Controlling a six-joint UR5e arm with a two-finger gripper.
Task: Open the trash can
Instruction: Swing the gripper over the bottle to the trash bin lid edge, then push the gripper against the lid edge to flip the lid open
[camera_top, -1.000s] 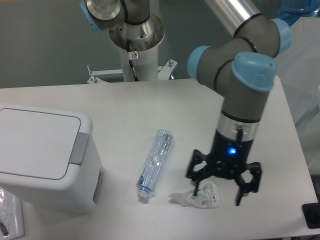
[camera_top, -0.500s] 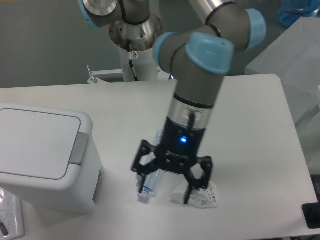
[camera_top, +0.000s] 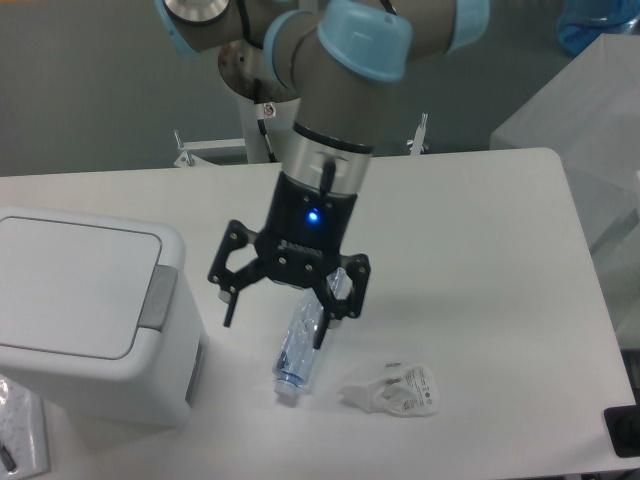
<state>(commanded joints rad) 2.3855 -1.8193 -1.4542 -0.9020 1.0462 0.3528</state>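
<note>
Trash can (camera_top: 85, 310) sits at table's (camera_top: 480, 220) left edge: white, boxy, lid flat and shut, grey push tab facing right. Gripper (camera_top: 276, 320) hangs beside it, jaws wide, empty, above a crushed bottle (camera_top: 300, 345). Printed wrapper (camera_top: 400, 390) lies right; text unreadable.

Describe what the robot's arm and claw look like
The arm is a chain of grey tubes with light blue caps at the joints. Its wrist is silver, then black with a small blue light. The claw is black, with two thin fingers on open linkages.
</note>
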